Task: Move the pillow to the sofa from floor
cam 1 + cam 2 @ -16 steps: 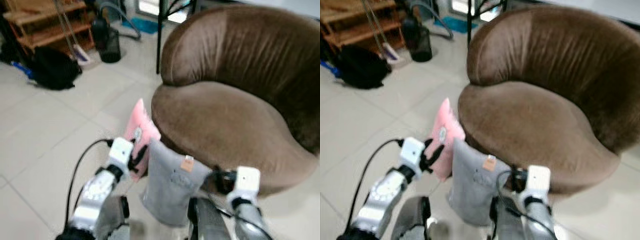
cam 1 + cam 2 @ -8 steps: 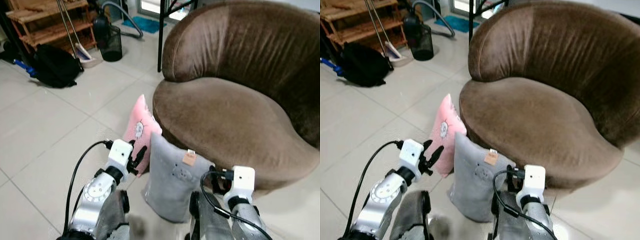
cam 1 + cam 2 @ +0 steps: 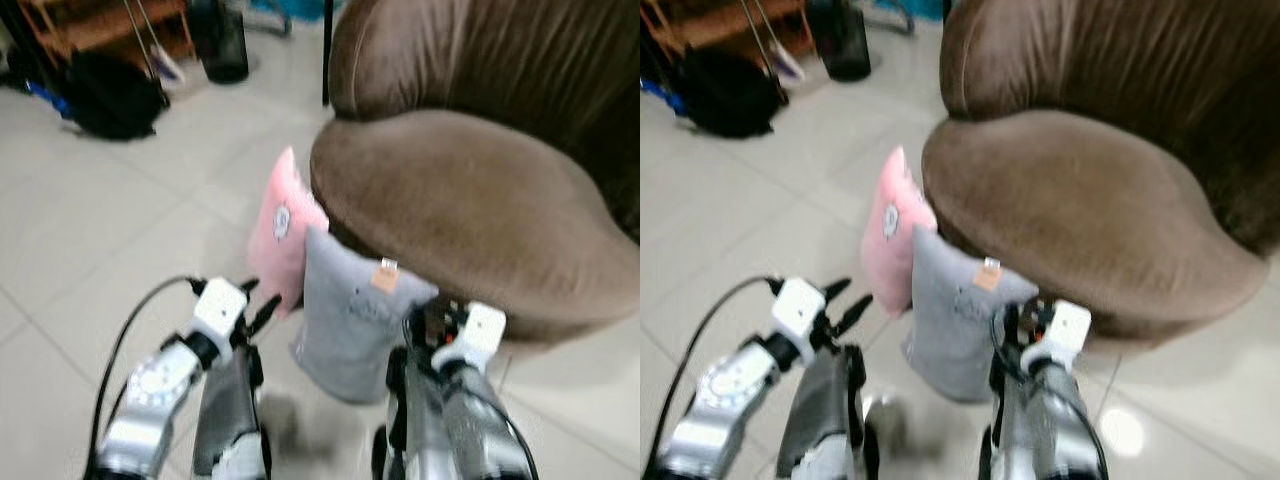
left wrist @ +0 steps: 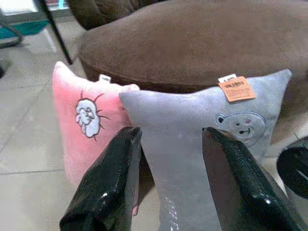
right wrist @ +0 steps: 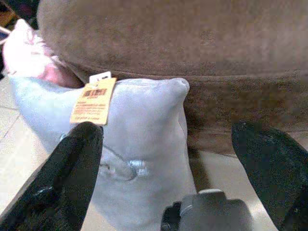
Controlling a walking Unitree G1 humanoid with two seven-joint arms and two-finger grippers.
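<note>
Grey pillow [image 3: 352, 320] upright on the floor [image 3: 90, 230], leaning against the brown sofa [image 3: 470, 200], orange tag [image 4: 236, 88] at its top edge. Pink pillow [image 3: 280, 225] just beside, touching it. Left gripper [image 4: 168, 185] wide open before both pillows, holding nothing. Right gripper [image 5: 168, 168] wide open near the grey corner, also empty. Black bag [image 3: 110, 95] well apart.

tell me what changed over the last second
The camera tipped down and the robot closed in; the picture shift is not the pillows moving. Both grippers came down: the left gripper now hangs open before the grey pillow, the right gripper open near its tagged corner. Nothing was gripped. The grey and pink pillow still lean on the sofa, on the floor.
</note>
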